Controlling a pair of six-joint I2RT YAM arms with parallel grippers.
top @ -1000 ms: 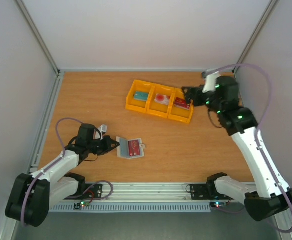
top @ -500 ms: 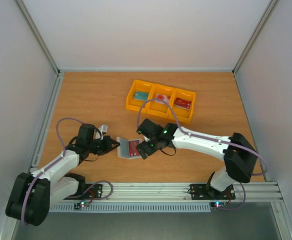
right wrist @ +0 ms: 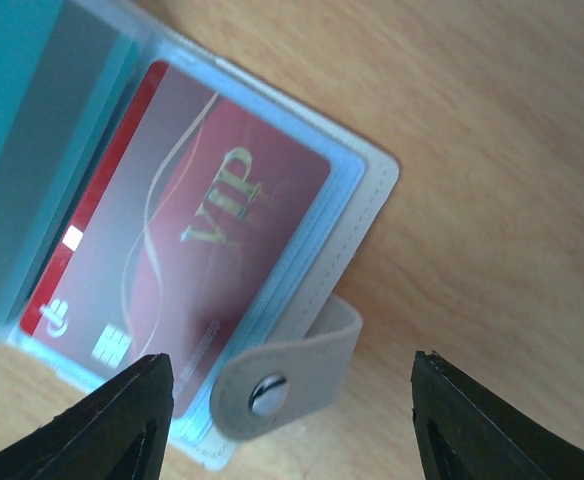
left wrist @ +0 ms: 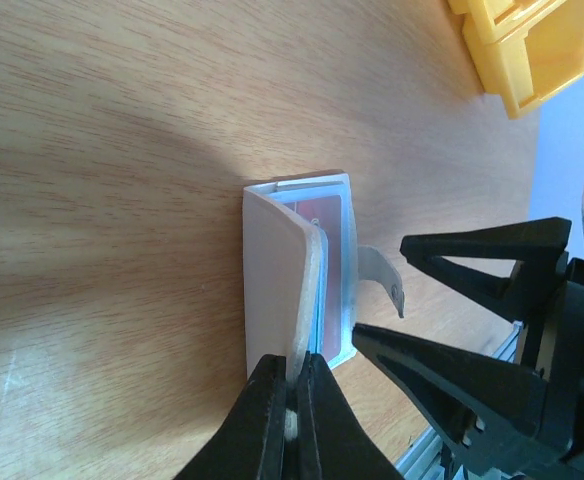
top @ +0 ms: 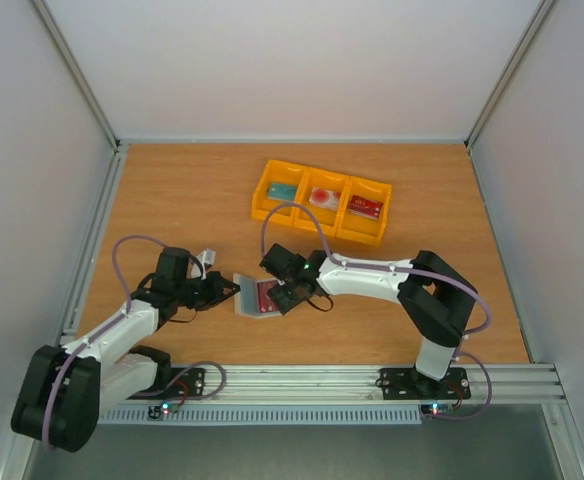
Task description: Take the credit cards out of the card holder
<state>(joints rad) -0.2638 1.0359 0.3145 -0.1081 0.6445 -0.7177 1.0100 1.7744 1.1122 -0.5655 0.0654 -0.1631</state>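
1. A small cream-beige folding card holder (top: pixel 255 298) lies open on the wooden table (top: pixel 192 200), near the front edge and between the two arms.
2. The left gripper (left wrist: pixel 290 385) has its black fingers pressed together on the edge of the holder's cream cover, with that flap lifted off the rest.
3. The right gripper (right wrist: pixel 290 362) hangs over the holder's open side, jaws wide apart and gripping nothing. The holder's strap tab (right wrist: pixel 307 352) shows between them.
4. A dark red plastic card printed VIP (right wrist: pixel 192 250) sits in a translucent grey-blue sleeve inside the holder.
5. Well apart, towards the back, a yellow three-compartment plastic tray (top: pixel 312 226) holds a teal card (top: pixel 282 191) on the left, a pinkish red-and-white card (top: pixel 323 198) in the middle and a second dark red card (top: pixel 365 208) on the right.
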